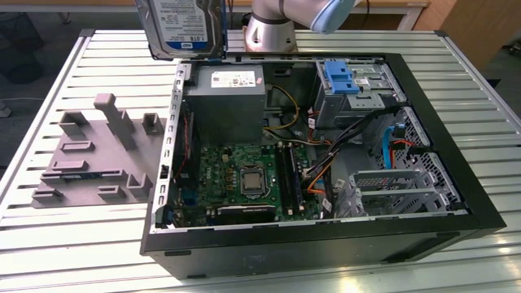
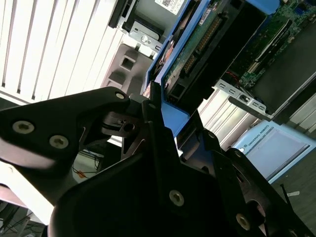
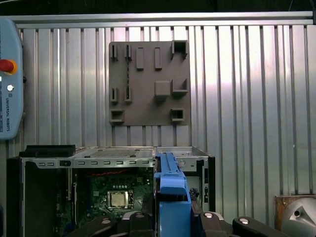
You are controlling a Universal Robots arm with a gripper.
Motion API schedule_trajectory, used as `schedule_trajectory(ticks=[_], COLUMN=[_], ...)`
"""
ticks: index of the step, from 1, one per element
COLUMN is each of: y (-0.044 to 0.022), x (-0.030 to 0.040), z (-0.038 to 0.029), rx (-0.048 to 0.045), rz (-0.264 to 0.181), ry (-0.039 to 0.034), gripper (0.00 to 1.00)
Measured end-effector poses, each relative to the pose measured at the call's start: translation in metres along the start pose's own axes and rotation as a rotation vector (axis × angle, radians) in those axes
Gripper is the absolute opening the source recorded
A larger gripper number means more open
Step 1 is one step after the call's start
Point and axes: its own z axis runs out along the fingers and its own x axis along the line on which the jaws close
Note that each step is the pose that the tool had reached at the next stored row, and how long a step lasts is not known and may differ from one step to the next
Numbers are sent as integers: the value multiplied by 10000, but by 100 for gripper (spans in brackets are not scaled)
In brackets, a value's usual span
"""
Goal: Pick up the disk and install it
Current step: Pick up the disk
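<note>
The disk (image 1: pixel 183 27), a silver hard drive with a white-and-blue label, hangs upright in the air above the table's far edge, just behind the back left corner of the open computer case (image 1: pixel 326 247). In the second wrist view my gripper (image 2: pixel 170 121) is shut on the blue carrier edge of the disk (image 2: pixel 207 44), whose connector side and circuit board face the camera. In the first wrist view the blue carrier (image 3: pixel 173 192) stands edge-on between the black fingers (image 3: pixel 212 219), high over the case (image 3: pixel 113 160).
Inside the case are a grey power-supply box (image 1: pixel 224 97), a motherboard (image 1: pixel 244 177), an upright blue bracket (image 1: pixel 340 76) and metal drive cages (image 1: pixel 403 189). A grey fixture plate (image 1: pixel 97 152) lies on the slatted table (image 1: pixel 73 250). The arm's base (image 1: pixel 269 30) stands behind the case.
</note>
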Motion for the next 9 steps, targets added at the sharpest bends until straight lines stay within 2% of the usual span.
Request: schedule_trajectory(ticks=[9], y=[-2], x=[0], z=[0], rx=[-1], rz=[0], ry=[1], gripper=[36])
